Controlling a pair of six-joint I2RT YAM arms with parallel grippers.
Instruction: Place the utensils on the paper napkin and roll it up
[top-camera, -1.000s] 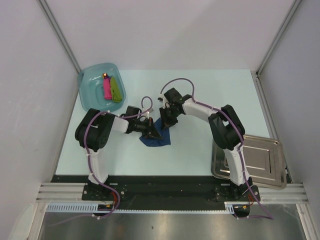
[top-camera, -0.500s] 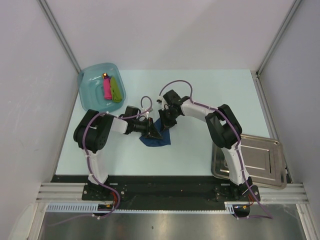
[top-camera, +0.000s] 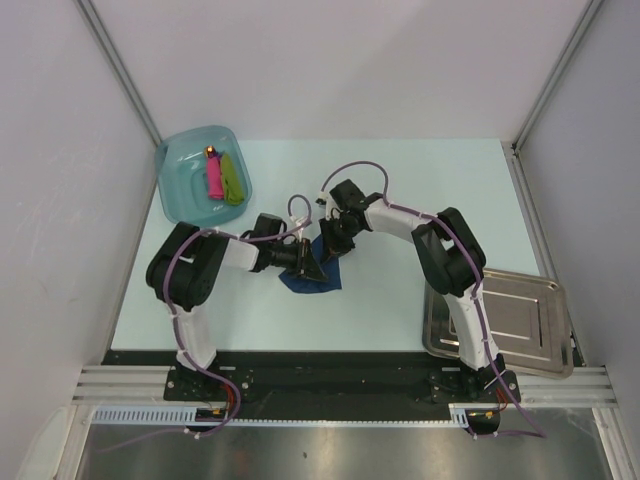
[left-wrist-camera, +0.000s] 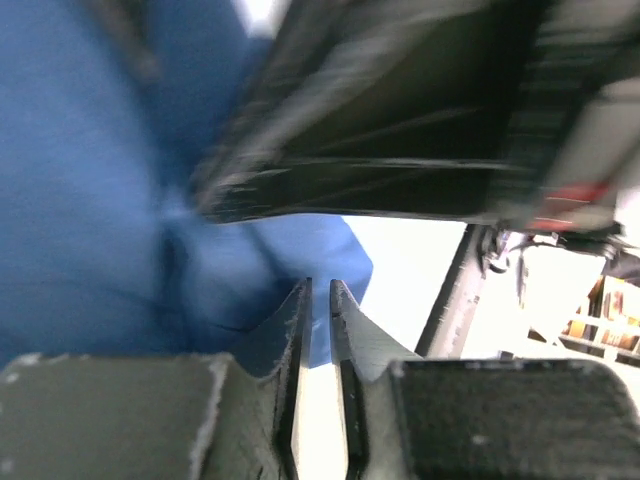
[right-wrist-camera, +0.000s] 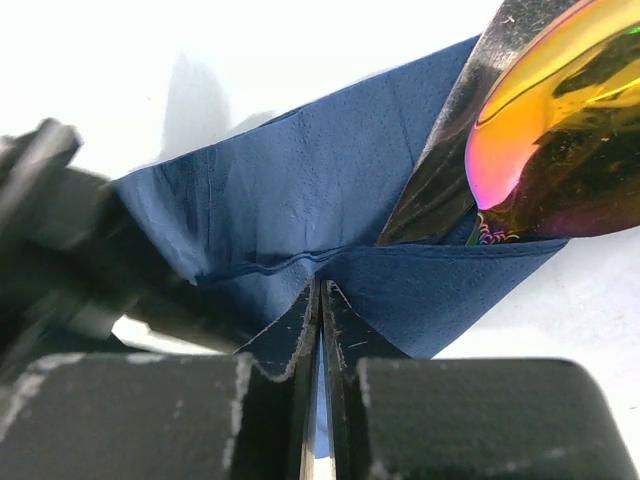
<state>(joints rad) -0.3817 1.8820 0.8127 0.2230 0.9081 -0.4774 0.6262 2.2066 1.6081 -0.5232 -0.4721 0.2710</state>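
Pale tabletop (top-camera: 400, 180), unchanged from a second ago. Steel tray (top-camera: 520, 320) at the near right corner, overhanging the edge, not moved. Teal tub (top-camera: 185, 170) at the far left corner, holding a pink rolled napkin and a green rolled napkin side by side, as before.

Navy napkin (top-camera: 312, 283) near the middle of the tabletop, crumpled and partly folded, in the same spot as a second ago. Seen close in the right wrist view (right-wrist-camera: 300, 190) with one flap folded over, and blurred in the left wrist view (left-wrist-camera: 80, 200).

Left gripper (top-camera: 308, 263) at the napkin's far left edge, shifted slightly rightward since the earlier frame. Fingers nearly pressed together (left-wrist-camera: 318, 290) with only a thin slit between; not possible to tell whether paper is caught there.

Right gripper (top-camera: 330, 245) at the napkin's far edge, just beside the left gripper, hardly moved. Pressed together (right-wrist-camera: 321, 290) and pinching a fold of the napkin.

Utensils (right-wrist-camera: 560, 120), shiny orange-gold, lying on the napkin at the upper right of the right wrist view, lower ends tucked under the folded flap.
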